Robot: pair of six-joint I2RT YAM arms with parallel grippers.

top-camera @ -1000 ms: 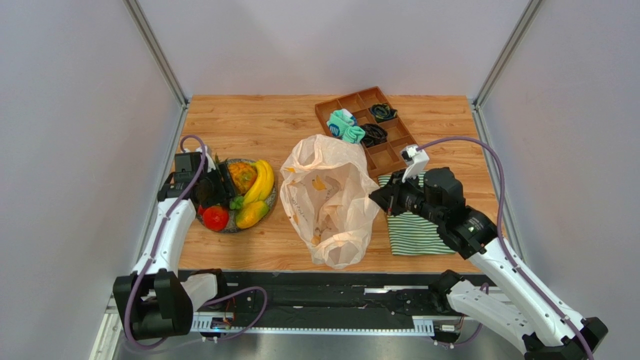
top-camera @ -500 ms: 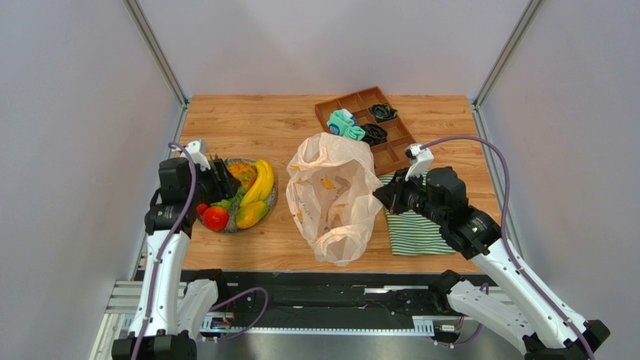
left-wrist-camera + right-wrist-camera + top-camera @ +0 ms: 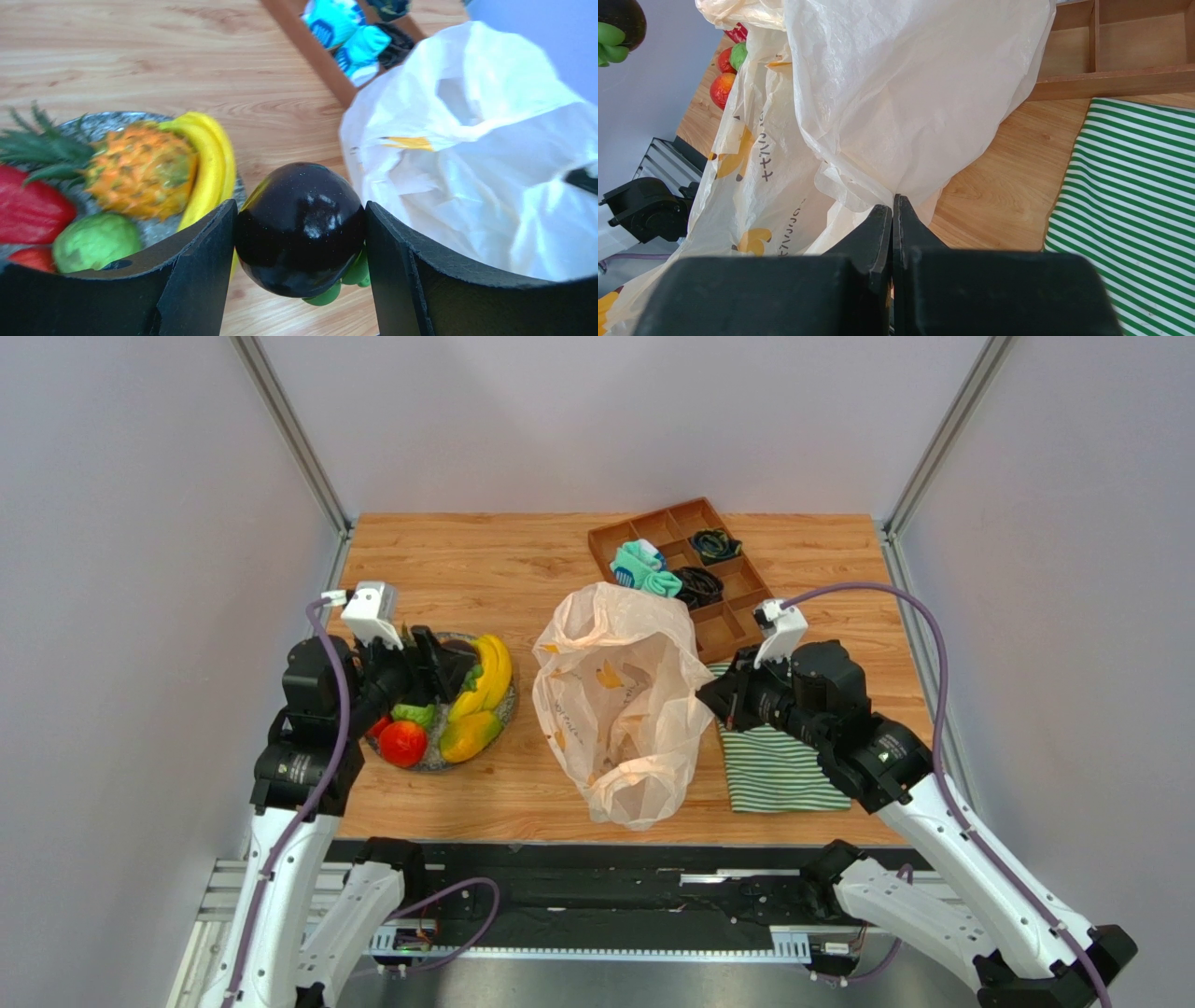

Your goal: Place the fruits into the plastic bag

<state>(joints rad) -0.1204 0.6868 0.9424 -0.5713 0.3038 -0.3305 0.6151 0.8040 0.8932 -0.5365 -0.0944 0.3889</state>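
My left gripper (image 3: 300, 241) is shut on a dark round fruit (image 3: 300, 224) with green leaves underneath, held above the right edge of the fruit bowl (image 3: 105, 120). In the top view this gripper (image 3: 456, 672) is over the bowl, left of the plastic bag (image 3: 617, 700). The pineapple (image 3: 144, 170), banana (image 3: 210, 164), a green fruit (image 3: 95, 240) and a red one (image 3: 28, 213) lie in the bowl. A yellow-orange fruit (image 3: 467, 737) lies there too. My right gripper (image 3: 893, 210) is shut on the bag's edge (image 3: 892, 91) and holds it up.
A wooden divided tray (image 3: 730, 623) with teal (image 3: 643, 567) and black cloth bundles stands behind the bag. A green-and-white striped cloth (image 3: 779, 770) lies under my right arm. Grey walls close in both table sides.
My left gripper has risen out of the bowl with the dark fruit and shifted right toward the bag. The right gripper has kept its hold on the bag, which stands slightly higher.
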